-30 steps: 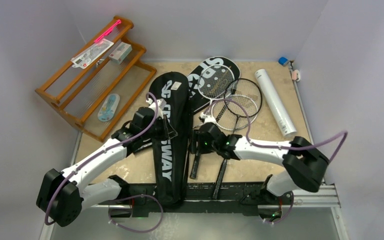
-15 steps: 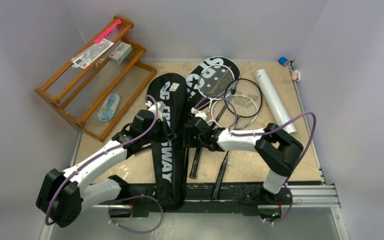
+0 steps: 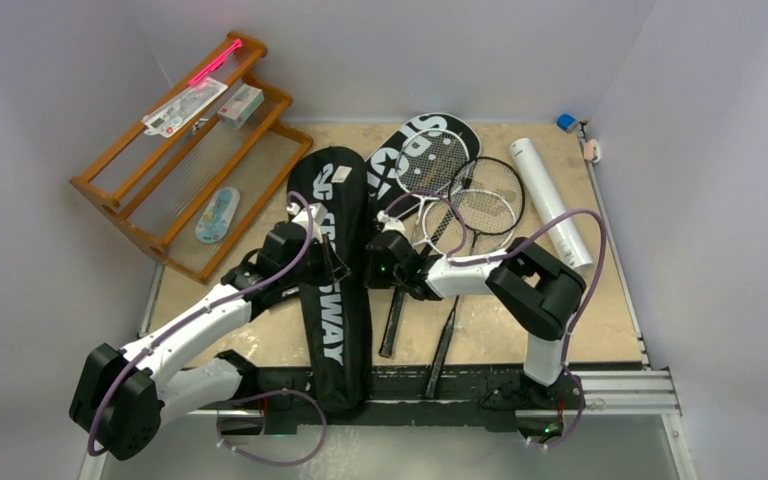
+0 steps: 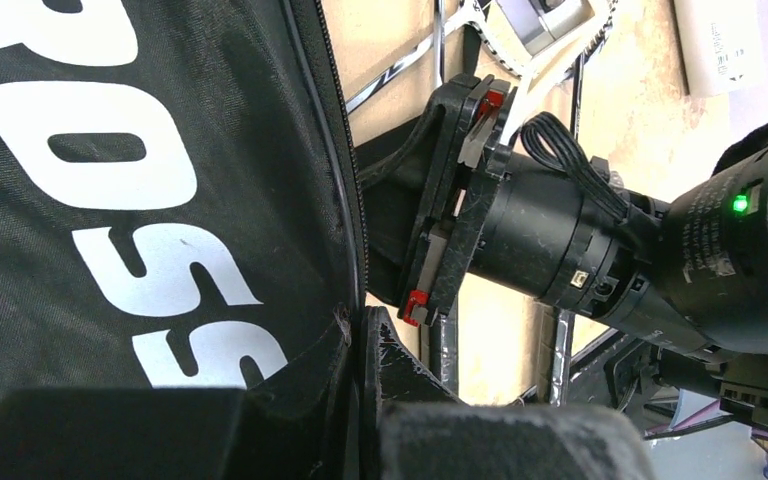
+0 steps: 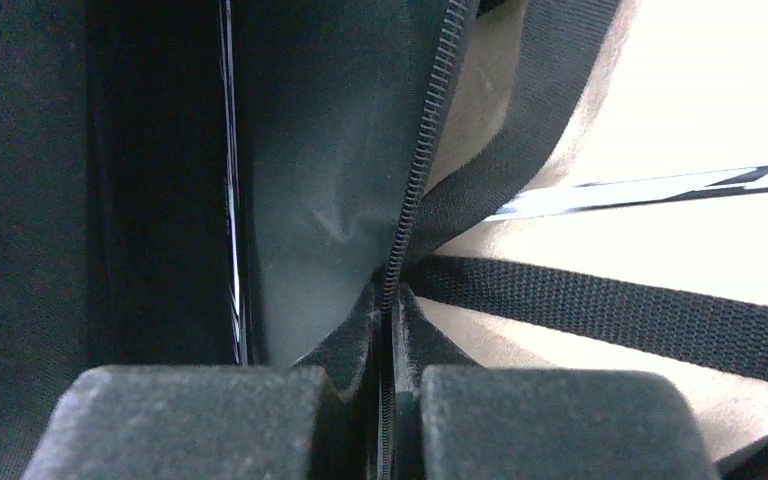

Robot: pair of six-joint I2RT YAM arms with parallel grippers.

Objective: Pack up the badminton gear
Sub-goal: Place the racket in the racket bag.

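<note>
**End effector status: left end effector (image 4: 360, 335) and right end effector (image 5: 388, 310) both clenched on CROSSWAY cover (image 3: 335, 300)**

1. Left end effector. Clenched. The fingers pinch the zippered right edge of the CROSSWAY cover, just right of its white lettering. The arm reaches across the cover from the left.

2. Right end effector. Clenched. The fingers pinch a zippered edge of the same cover. The zipper (image 5: 425, 170) runs up and away from between the fingers, with dark cover fabric to its left. A black webbing strap (image 5: 610, 310) lies across the counter (image 3: 480, 340) just to their right. The arm reaches in from the right, above the racket shafts.

3. Relative position. Both end effectors sit just beside each other at the cover's right edge, about mid-length.

4. CROSSWAY cover. Lies lengthwise on the counter, wide end toward the far wall, narrow end reaching over the near edge between the arm bases.

5. Other gear.
   - Second cover (image 3: 430, 140): far centre, its lettering partly hidden under a racket head.
   - Rackets (image 3: 485, 195): heads overlap, partly on the second cover; handles point toward the near edge, just right of the CROSSWAY cover.
   - Tube (image 3: 552, 205): lies on the counter just right of the racket heads.

6. Rack (image 3: 180, 150). Stands at far left, apart from the gear.
</note>
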